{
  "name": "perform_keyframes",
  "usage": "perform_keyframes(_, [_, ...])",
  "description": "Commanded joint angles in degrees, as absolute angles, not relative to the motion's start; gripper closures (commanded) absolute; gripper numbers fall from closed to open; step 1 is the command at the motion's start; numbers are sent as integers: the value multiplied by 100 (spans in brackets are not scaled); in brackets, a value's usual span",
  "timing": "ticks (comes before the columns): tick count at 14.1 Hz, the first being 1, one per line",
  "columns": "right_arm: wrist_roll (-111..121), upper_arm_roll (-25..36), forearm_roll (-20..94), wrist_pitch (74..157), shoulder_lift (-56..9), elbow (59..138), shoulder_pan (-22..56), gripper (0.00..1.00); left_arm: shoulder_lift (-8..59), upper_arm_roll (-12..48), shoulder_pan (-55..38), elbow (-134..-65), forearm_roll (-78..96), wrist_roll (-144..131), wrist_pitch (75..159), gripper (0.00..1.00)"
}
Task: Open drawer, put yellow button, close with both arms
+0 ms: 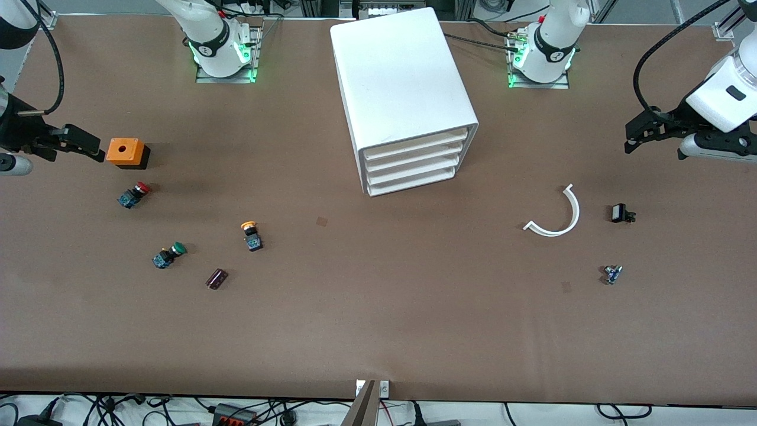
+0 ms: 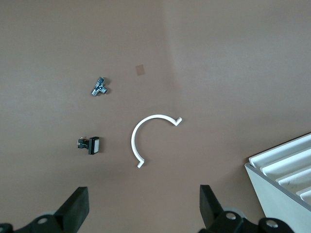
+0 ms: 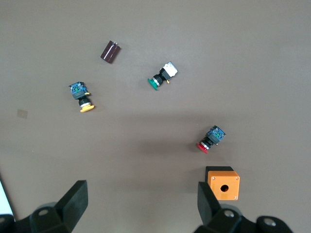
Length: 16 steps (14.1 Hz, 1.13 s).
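Note:
The white cabinet (image 1: 402,89) stands mid-table between the arms' bases, and its corner also shows in the left wrist view (image 2: 286,179). All four of its drawers are shut, including the uppermost drawer (image 1: 414,144). The yellow button (image 1: 251,234) lies on its side on the table, nearer the front camera than the cabinet and toward the right arm's end. It also shows in the right wrist view (image 3: 81,97). My right gripper (image 1: 80,142) (image 3: 141,211) is open and empty, up over the table beside an orange box. My left gripper (image 1: 641,133) (image 2: 143,213) is open and empty over the left arm's end.
An orange box (image 1: 126,152), a red button (image 1: 133,194), a green button (image 1: 168,255) and a dark cylinder (image 1: 216,278) lie near the yellow button. A white curved piece (image 1: 559,216), a black part (image 1: 621,213) and a small metal part (image 1: 612,274) lie toward the left arm's end.

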<state>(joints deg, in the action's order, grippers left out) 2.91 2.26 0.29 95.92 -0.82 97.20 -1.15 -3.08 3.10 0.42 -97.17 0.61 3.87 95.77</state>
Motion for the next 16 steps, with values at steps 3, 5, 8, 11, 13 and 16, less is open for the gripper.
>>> perform_keyframes(3, [492, 202, 79, 9554, 35, 9817, -185, 0, -422, 316, 44, -9800, 185, 475, 9606, 0])
perform_keyframes(5, [492, 202, 88, 9562, 9, 9809, -185, 0, -431, 316, 44, -9800, 185, 475, 9598, 0])
perform_keyframes(8, [501, 193, 114, 9624, -122, 9747, -158, 0, -422, 325, 18, -9756, 202, 536, 9598, 0])
perform_keyframes(11, [501, 158, 132, 9729, -342, 9721, -149, 0, -247, 325, -315, -9327, 342, 501, 9124, 0])
perform_keyframes(13, [501, 149, 141, 9721, -447, 9721, -45, 0, 78, 325, -631, -9010, 369, 510, 8432, 0])
perform_keyframes(16, [501, 149, 123, 9747, -693, 9721, 210, 0, 457, 334, -1019, -8895, 395, 536, 7823, 0])
